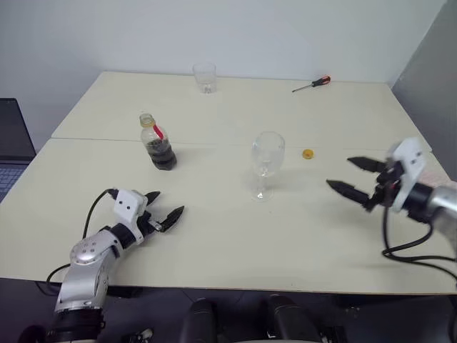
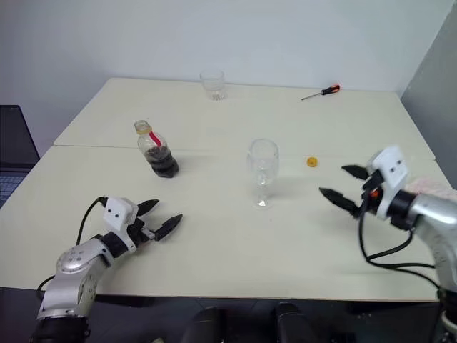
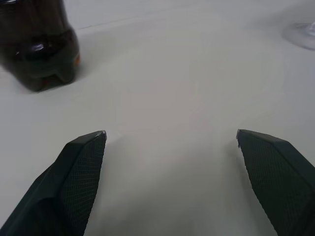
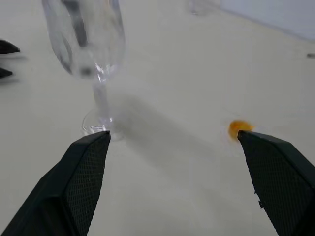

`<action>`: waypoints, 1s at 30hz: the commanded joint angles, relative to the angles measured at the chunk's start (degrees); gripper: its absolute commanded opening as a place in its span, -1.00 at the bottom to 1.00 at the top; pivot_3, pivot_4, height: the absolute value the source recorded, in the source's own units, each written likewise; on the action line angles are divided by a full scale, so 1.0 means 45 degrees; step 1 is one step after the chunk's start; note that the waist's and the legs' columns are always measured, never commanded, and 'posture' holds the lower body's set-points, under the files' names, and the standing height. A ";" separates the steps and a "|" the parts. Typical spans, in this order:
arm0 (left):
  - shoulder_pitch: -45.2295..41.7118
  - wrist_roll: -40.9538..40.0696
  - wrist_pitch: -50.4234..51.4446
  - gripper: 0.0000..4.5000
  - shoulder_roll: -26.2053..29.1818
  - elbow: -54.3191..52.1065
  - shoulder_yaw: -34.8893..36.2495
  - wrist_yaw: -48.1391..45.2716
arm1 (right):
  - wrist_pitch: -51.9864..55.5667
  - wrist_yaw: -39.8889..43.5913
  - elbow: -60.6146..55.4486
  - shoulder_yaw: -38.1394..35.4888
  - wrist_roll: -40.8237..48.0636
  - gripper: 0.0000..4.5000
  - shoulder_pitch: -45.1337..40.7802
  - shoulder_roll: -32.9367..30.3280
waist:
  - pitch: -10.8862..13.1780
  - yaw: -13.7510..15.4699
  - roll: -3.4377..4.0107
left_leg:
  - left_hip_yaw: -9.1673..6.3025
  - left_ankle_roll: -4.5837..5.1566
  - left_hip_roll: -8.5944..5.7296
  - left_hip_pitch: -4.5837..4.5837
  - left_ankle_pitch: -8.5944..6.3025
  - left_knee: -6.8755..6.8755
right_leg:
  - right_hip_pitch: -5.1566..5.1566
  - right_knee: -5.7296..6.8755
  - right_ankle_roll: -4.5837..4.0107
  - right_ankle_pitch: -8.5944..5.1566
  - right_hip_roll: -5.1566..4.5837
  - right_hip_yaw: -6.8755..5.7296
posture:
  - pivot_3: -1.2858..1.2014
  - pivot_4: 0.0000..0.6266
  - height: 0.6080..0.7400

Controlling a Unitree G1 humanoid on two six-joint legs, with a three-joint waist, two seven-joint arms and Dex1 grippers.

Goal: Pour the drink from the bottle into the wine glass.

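While uncapped, the bottle [image 1: 158, 146] upright left of the wine glass [image 1: 266, 164]; both tools spread wide, empty.

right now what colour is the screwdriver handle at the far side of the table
Orange-red with black, on the screwdriver; the right eye view shows it best.

In the left wrist view, the bottle [image 3: 37, 46] is cut off by the upper left edge, only its dark lower body in frame, while the wine glass [image 3: 301, 35] is reduced to a sliver of foot at the upper right edge. In the right wrist view, the wine glass bowl is blurred and cropped by the top edge, and the tumbler [image 4: 199, 6] is a cropped blur at top centre. A dark object [image 1: 13, 143] at the left edge of the left eye view is cropped but recognisable as a laptop.
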 commanded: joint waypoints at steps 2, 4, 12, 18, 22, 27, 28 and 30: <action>-0.0035 0.0094 -0.0678 1.00 -0.0248 0.0046 0.0607 0.0907 | 0.0799 0.0501 -0.0613 -0.1169 0.2217 0.97 -0.2003 -0.1152 | 0.0000 0.0026 -0.0002 | -0.0002 0.0000 -0.0002 0.0001 0.0000 -0.0002 | 0.0004 -0.0002 0.0000 0.0000 0.0000 -0.0008 | 0.03 -0.52 1.00; -0.0407 -0.0344 -0.0004 1.00 -0.0243 -0.0009 0.0833 0.1124 | 0.1009 0.0529 -0.0630 -0.1081 0.2573 0.97 -0.2515 -0.1503 | -0.0006 0.0040 -0.0013 | -0.0004 0.0000 -0.0004 -0.0001 0.0000 0.0000 | 0.0004 -0.0003 0.0001 0.0000 -0.0001 -0.0014 | 0.03 -0.52 1.00; -0.2633 -0.0952 0.1465 1.00 0.0279 0.0078 0.1174 0.1389 | 0.2020 -0.0294 -0.1019 -0.0484 0.4050 0.97 -0.3505 -0.1541 | -0.0011 0.0084 -0.0030 | 0.0001 0.0000 -0.0010 -0.0020 0.0000 0.0020 | 0.0002 -0.0007 0.0003 0.0001 -0.0014 -0.0018 | 0.03 -0.52 1.00; -0.3421 -0.0254 0.1348 1.00 0.0056 0.0455 0.0764 0.2109 | 0.2006 -0.0597 -0.1167 -0.0354 0.4305 0.97 -0.3442 -0.1514 | -0.0011 0.0067 -0.0029 | 0.0003 0.0000 -0.0009 -0.0020 0.0000 0.0020 | 0.0002 -0.0007 0.0002 0.0002 -0.0012 -0.0012 | 0.03 -0.52 1.00; -0.4103 0.0166 0.1315 1.00 0.0033 0.1193 0.0771 0.2827 | 0.2049 -0.0802 -0.1394 -0.0245 0.4640 0.97 -0.3528 -0.1400 | -0.0011 0.0062 -0.0029 | -0.0003 0.0000 -0.0006 -0.0020 0.0000 0.0021 | 0.0001 -0.0003 0.0002 0.0002 -0.0007 -0.0019 | 0.03 -0.52 1.00; -0.5087 0.0425 0.1408 1.00 -0.0131 0.1772 0.0479 0.3167 | 0.1970 -0.1046 -0.1411 -0.0031 0.4796 0.97 -0.3628 -0.1331 | -0.0011 0.0065 -0.0030 | -0.0002 0.0000 -0.0009 -0.0022 0.0000 0.0022 | 0.0002 -0.0004 0.0003 0.0002 -0.0007 -0.0019 | 0.03 -0.52 1.00; -0.5226 0.0500 0.1423 1.00 -0.0151 0.1863 0.0361 0.3173 | 0.1960 -0.1090 -0.1424 0.0007 0.4826 0.97 -0.3677 -0.1318 | -0.0011 0.0065 -0.0030 | -0.0002 0.0000 -0.0010 -0.0022 0.0000 0.0022 | 0.0003 -0.0004 0.0003 0.0002 -0.0007 -0.0019 | 0.03 -0.52 1.00; -0.5395 0.0551 0.1420 1.00 -0.0186 0.2035 0.0255 0.3194 | 0.1959 -0.1180 -0.1473 0.0053 0.4894 0.97 -0.3750 -0.1326 | -0.0011 0.0066 -0.0030 | 0.0001 0.0000 -0.0011 -0.0023 0.0000 0.0022 | 0.0002 -0.0005 -0.0008 0.0009 -0.0009 -0.0018 | 0.03 -0.52 1.00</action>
